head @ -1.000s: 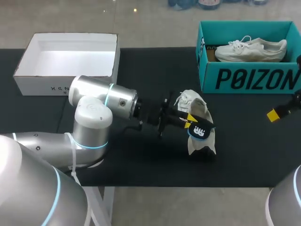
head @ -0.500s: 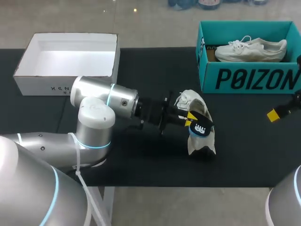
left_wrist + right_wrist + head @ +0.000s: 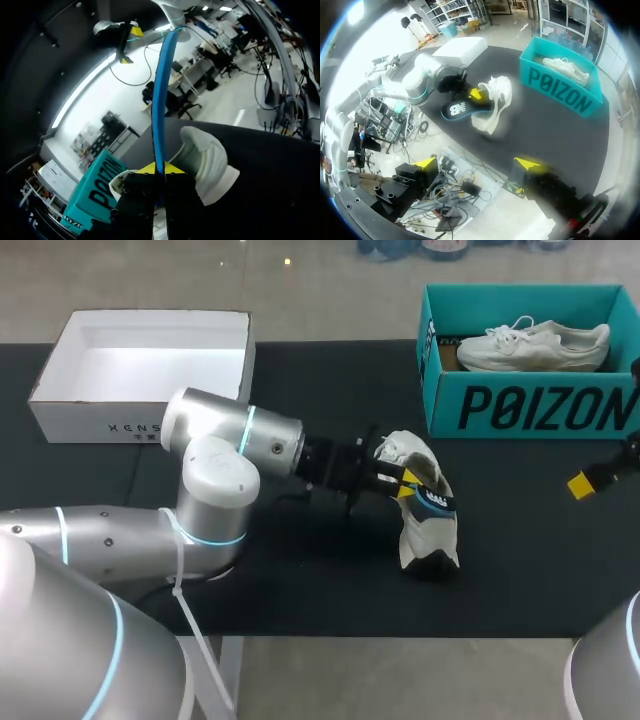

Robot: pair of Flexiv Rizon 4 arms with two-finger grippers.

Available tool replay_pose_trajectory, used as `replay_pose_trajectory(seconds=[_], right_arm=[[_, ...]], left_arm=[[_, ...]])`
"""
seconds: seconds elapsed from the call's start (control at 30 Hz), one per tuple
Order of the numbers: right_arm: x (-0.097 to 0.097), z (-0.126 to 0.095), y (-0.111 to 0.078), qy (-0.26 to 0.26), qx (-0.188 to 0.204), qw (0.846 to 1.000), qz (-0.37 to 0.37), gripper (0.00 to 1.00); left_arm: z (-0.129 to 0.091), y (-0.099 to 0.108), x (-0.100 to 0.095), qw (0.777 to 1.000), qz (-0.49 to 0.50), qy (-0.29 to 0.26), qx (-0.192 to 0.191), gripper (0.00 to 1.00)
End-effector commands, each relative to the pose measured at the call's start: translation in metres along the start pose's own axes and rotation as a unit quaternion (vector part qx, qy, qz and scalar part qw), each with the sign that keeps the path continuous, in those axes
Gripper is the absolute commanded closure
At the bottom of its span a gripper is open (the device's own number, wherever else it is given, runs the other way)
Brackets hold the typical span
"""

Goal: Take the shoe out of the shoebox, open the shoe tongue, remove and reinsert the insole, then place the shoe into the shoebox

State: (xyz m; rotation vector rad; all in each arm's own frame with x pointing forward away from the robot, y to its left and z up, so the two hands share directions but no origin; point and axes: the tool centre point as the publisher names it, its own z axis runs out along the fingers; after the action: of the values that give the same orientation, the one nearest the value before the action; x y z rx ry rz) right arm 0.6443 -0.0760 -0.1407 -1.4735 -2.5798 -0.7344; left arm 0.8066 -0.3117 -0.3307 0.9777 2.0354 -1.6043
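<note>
Left gripper (image 3: 404, 480), clamped on the blue insole (image 3: 434, 502), pushed it deeper into the white shoe (image 3: 428, 538) on the table (image 3: 520, 575) by the teal box (image 3: 520, 408), so reinsertion looked underway; right gripper (image 3: 477, 164) sat unclenched.

White shoe (image 3: 425, 540), blue insole (image 3: 457, 111) apparently white-marked, teal shoebox (image 3: 530, 405)

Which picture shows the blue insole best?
Right wrist view: the insole shows its broad face and logo. The head view shows only its end; the left wrist view shows just its thin edge.
</note>
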Motion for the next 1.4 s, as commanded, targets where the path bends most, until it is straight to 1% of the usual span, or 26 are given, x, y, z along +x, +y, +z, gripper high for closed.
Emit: replay_pose_trajectory(seconds=[0.03,0.1,0.2,0.3,0.33,0.37,0.4,0.43,0.47,0.5,0.53,0.57,0.6,0.7,0.77,0.87,0.9,0.93,1.0,1.13,1.17,1.2,1.23,1.27,1.4], right_arm=[[-0.001,0.001,0.003,0.0,0.003,1.0,0.001,0.0],[-0.001,0.001,0.003,0.0,0.003,1.0,0.001,0.0],[-0.001,0.001,0.003,0.0,0.003,1.0,0.001,0.0],[-0.001,0.001,0.003,0.0,0.003,1.0,0.001,0.0],[-0.001,0.001,0.003,0.0,0.003,1.0,0.001,0.0],[-0.001,0.001,0.003,0.0,0.003,1.0,0.001,0.0],[-0.001,0.001,0.003,0.0,0.003,1.0,0.001,0.0],[-0.001,0.001,0.003,0.0,0.003,1.0,0.001,0.0],[-0.001,0.001,0.003,0.0,0.003,1.0,0.001,0.0],[-0.001,0.001,0.003,0.0,0.003,1.0,0.001,0.0],[-0.001,0.001,0.003,0.0,0.003,1.0,0.001,0.0],[-0.001,0.001,0.003,0.0,0.003,1.0,0.001,0.0],[-0.001,0.001,0.003,0.0,0.003,1.0,0.001,0.0],[-0.001,0.001,0.003,0.0,0.003,1.0,0.001,0.0],[-0.001,0.001,0.003,0.0,0.003,1.0,0.001,0.0],[-0.001,0.001,0.003,0.0,0.003,1.0,0.001,0.0],[-0.001,0.001,0.003,0.0,0.003,1.0,0.001,0.0],[-0.001,0.001,0.003,0.0,0.003,1.0,0.001,0.0],[-0.001,0.001,0.003,0.0,0.003,1.0,0.001,0.0],[-0.001,0.001,0.003,0.0,0.003,1.0,0.001,0.0],[-0.001,0.001,0.003,0.0,0.003,1.0,0.001,0.0],[-0.001,0.001,0.003,0.0,0.003,1.0,0.001,0.0],[-0.001,0.001,0.003,0.0,0.003,1.0,0.001,0.0],[-0.001,0.001,0.003,0.0,0.003,1.0,0.001,0.0],[-0.001,0.001,0.003,0.0,0.003,1.0,0.001,0.0]], left_arm=[[0.007,0.006,-0.004,0.999,0.001,0.029,-0.017,1.0],[0.01,0.008,-0.003,0.999,0.003,0.038,-0.026,1.0],[0.009,0.01,0.001,0.997,0.006,0.051,-0.053,1.0],[0.008,0.008,0.002,0.997,0.003,0.051,-0.061,1.0],[0.007,0.007,0.002,0.997,0.002,0.052,-0.062,0.95],[0.006,0.005,0.002,0.997,0.002,0.052,-0.061,0.56],[0.005,0.004,0.001,0.997,0.004,0.047,-0.063,0.45],[0.004,0.003,0.001,0.997,0.004,0.043,-0.064,0.4],[0.003,0.002,0.001,0.997,0.004,0.041,-0.064,0.4],[0.001,0.002,0.001,0.997,0.004,0.04,-0.065,0.3],[0.0,0.001,0.001,0.997,0.005,0.037,-0.065,0.31],[-0.001,-0.001,0.001,0.997,0.005,0.035,-0.065,0.43],[-0.001,-0.002,0.001,0.997,0.003,0.034,-0.064,0.48],[-0.003,-0.003,0.001,0.998,0.002,0.033,-0.061,0.54],[-0.003,-0.005,0.002,0.998,0.002,0.032,-0.06,0.56],[-0.001,-0.008,0.004,0.998,0.001,0.032,-0.057,0.63],[0.0,-0.007,0.005,0.998,0.001,0.032,-0.054,0.65],[0.001,-0.008,0.005,0.998,0.001,0.033,-0.052,0.71],[0.003,-0.009,0.006,0.998,0.0,0.035,-0.048,0.76],[0.008,-0.008,0.009,0.998,-0.003,0.043,-0.041,0.76],[0.009,-0.008,0.009,0.998,-0.003,0.044,-0.041,0.79],[0.01,-0.008,0.009,0.998,-0.004,0.045,-0.041,0.85],[0.011,-0.008,0.009,0.998,-0.004,0.045,-0.04,0.94],[0.011,-0.007,0.009,0.998,-0.003,0.048,-0.04,1.0],[0.007,0.002,0.006,0.997,0.005,0.06,-0.055,1.0]])
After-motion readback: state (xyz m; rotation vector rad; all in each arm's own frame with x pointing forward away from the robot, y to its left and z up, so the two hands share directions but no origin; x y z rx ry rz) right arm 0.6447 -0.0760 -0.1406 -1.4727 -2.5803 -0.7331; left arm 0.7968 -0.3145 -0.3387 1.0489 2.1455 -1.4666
